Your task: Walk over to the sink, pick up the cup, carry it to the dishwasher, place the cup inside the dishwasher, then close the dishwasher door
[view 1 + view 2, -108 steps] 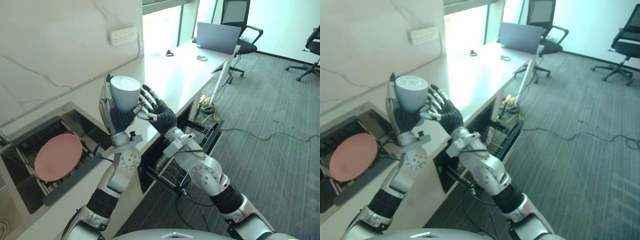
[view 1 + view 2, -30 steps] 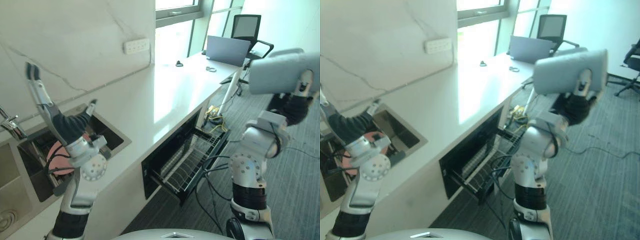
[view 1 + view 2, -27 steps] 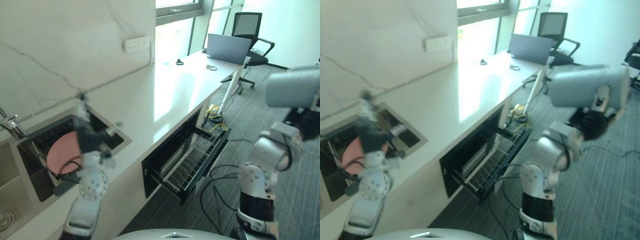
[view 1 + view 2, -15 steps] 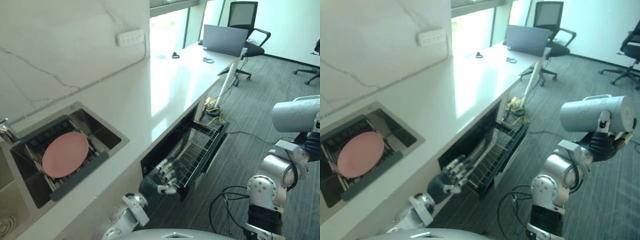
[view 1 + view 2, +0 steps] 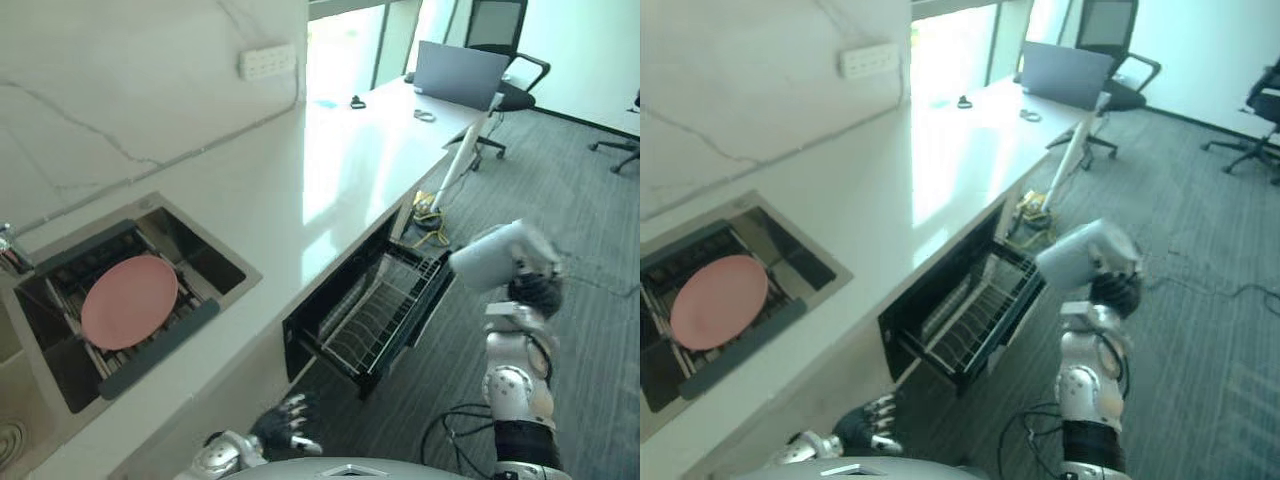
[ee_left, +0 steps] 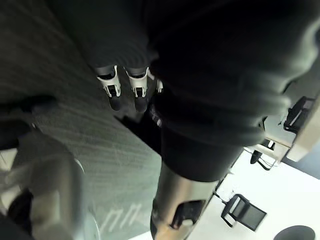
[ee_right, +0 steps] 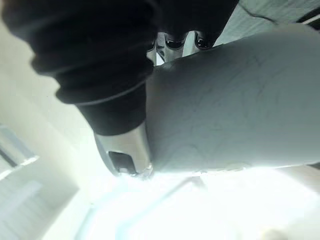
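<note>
- Against half a second ago, the pale grey cylindrical cup (image 5: 487,258) is held lower and nearer the open black dishwasher (image 5: 318,338); the left hand (image 5: 284,424) is dropped further towards the floor;
- the cup is seen lying on its side, plain and smooth, above the grey carpet (image 5: 590,220), just beside the outer end of the pulled-out wire rack (image 5: 380,312);
- it is clasped by the right hand (image 5: 535,291), fingers and thumb wrapped round it; the left hand's fingers are loosely spread, with nothing held.

you get two head views looking down, sharing counter (image 5: 330,170) and dishwasher (image 5: 375,315); right wrist view sits close on the cup (image 7: 235,100), left faces the floor (image 6: 50,65).
</note>
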`<state>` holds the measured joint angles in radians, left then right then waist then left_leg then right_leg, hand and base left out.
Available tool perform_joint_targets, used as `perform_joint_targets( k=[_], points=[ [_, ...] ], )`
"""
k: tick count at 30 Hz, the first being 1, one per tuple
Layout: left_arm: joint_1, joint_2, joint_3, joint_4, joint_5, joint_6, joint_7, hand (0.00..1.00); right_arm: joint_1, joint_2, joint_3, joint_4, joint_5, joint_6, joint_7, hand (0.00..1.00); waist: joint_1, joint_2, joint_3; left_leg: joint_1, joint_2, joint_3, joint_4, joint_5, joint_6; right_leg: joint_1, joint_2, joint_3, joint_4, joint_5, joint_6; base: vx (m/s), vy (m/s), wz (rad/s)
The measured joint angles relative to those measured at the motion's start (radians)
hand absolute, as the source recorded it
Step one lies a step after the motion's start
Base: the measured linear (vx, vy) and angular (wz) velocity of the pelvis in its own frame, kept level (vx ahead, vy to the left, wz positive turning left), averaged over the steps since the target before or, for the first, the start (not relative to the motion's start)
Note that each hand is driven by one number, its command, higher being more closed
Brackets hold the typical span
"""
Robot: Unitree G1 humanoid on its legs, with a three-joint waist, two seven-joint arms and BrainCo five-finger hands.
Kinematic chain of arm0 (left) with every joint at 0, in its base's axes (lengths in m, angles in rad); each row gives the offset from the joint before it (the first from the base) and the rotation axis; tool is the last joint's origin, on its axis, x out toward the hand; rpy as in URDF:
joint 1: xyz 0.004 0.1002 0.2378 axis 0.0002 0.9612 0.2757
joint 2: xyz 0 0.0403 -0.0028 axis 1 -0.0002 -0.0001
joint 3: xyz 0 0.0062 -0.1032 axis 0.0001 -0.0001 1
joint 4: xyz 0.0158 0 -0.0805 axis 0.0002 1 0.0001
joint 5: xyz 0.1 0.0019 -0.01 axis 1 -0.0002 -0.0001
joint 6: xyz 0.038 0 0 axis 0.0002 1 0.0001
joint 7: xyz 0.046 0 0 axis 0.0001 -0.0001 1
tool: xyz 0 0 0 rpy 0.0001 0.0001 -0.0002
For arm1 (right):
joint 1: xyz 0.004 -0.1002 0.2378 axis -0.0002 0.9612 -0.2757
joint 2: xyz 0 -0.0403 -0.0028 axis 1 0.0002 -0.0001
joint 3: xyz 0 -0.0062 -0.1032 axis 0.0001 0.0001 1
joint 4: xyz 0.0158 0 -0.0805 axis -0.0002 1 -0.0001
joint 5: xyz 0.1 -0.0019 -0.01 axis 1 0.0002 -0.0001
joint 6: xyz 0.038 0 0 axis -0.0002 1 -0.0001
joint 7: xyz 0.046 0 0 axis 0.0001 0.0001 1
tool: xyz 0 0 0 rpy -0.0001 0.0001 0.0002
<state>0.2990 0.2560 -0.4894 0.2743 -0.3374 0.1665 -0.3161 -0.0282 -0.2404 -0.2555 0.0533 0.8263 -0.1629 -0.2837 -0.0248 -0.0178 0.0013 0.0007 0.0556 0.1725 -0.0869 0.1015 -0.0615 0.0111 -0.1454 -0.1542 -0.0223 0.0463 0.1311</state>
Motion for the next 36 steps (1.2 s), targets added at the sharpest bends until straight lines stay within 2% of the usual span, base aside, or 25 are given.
perform_joint_targets(
  k=[1,4,7,10,14,18,21,25,27,29,33,36],
  points=[
    [-0.001,-0.003,0.009,0.035,0.068,-0.014,0.011,0.00,0.003,0.000,0.029,0.027,-0.011,0.024,0.015,1.00,-0.001,-0.008,0.007,0.000,-0.005,-0.015,0.000,0.000,0.001,0.006,-0.006,-0.019,0.000,-0.008,-0.003,0.00,0.016,0.37],
    [-0.004,-0.001,0.021,0.115,0.172,-0.033,0.038,0.00,0.005,0.021,0.099,0.087,-0.052,0.053,0.024,1.00,0.012,-0.007,0.009,-0.004,-0.014,-0.037,0.000,-0.002,0.004,0.016,-0.010,-0.043,-0.002,-0.019,0.001,0.01,0.015,0.28],
    [-0.010,-0.006,0.057,0.185,0.270,-0.055,0.075,0.00,0.004,0.054,0.130,0.183,-0.056,0.055,0.043,1.00,0.020,-0.009,0.017,-0.012,-0.023,-0.065,0.000,-0.005,0.008,0.027,-0.018,-0.075,-0.002,-0.030,0.007,0.04,0.006,0.30],
    [-0.015,-0.018,0.080,0.221,0.326,-0.070,0.099,0.00,-0.015,0.068,0.133,0.271,-0.057,0.055,0.043,1.00,0.027,0.001,0.023,-0.018,-0.034,-0.071,0.000,-0.006,0.018,0.032,-0.026,-0.083,0.000,-0.027,0.008,0.08,0.022,0.13],
    [-0.026,-0.035,0.102,0.227,0.531,-0.092,0.138,0.00,-0.024,0.071,0.134,0.332,-0.088,0.055,0.043,1.00,0.024,0.018,0.034,-0.014,-0.045,-0.091,0.000,-0.002,0.026,0.053,-0.035,-0.112,-0.001,-0.030,0.018,0.06,0.010,0.17],
    [-0.032,-0.069,0.141,0.229,0.622,-0.069,0.143,0.00,-0.052,0.071,0.162,0.420,-0.130,0.062,0.040,1.00,0.031,0.021,0.048,0.007,-0.044,-0.103,0.000,-0.004,0.024,0.081,-0.034,-0.135,0.002,-0.041,0.019,0.00,-0.011,0.12],
    [-0.033,-0.093,0.180,0.233,0.676,-0.052,0.164,0.00,-0.066,0.071,0.175,0.482,-0.200,0.082,0.041,1.00,0.041,0.037,0.056,0.013,-0.044,-0.119,-0.001,-0.004,0.023,0.081,-0.037,-0.146,0.025,-0.063,0.017,-0.04,-0.005,0.13],
    [-0.034,-0.078,0.272,0.307,0.736,-0.036,0.225,0.00,-0.076,0.064,0.175,0.558,-0.284,0.103,0.042,1.00,0.057,0.036,0.058,-0.003,-0.046,-0.144,-0.001,-0.006,0.015,0.079,-0.042,-0.179,0.037,-0.086,0.020,-0.04,-0.002,0.21],
    [-0.030,-0.063,0.292,0.363,0.766,-0.012,0.243,0.00,-0.092,0.052,0.175,0.593,-0.303,0.110,0.042,1.00,0.064,0.029,0.063,-0.020,-0.050,-0.151,0.000,-0.005,0.015,0.074,-0.044,-0.190,0.037,-0.087,0.021,0.00,0.002,0.20],
    [-0.033,-0.042,0.289,0.413,0.820,0.014,0.251,0.00,-0.149,0.021,0.176,0.645,-0.341,0.130,0.043,1.00,0.071,0.034,0.102,-0.037,-0.057,-0.176,0.000,0.005,0.021,0.070,-0.047,-0.216,0.038,-0.079,0.018,0.03,0.005,0.29],
    [-0.040,-0.031,0.286,0.424,0.852,0.036,0.266,0.00,-0.251,-0.025,0.176,0.699,-0.384,0.144,0.037,1.00,0.083,0.041,0.177,-0.082,-0.065,-0.207,0.000,0.033,0.031,0.046,-0.050,-0.245,0.036,-0.061,0.025,0.01,0.013,0.32],
    [-0.047,-0.030,0.262,0.426,0.850,0.037,0.284,0.00,-0.341,-0.046,0.177,0.738,-0.426,0.143,0.032,1.00,0.096,0.064,0.225,-0.091,-0.074,-0.206,0.001,0.041,0.035,0.039,-0.059,-0.248,0.039,-0.058,0.027,0.00,0.023,0.05]
  ],
)
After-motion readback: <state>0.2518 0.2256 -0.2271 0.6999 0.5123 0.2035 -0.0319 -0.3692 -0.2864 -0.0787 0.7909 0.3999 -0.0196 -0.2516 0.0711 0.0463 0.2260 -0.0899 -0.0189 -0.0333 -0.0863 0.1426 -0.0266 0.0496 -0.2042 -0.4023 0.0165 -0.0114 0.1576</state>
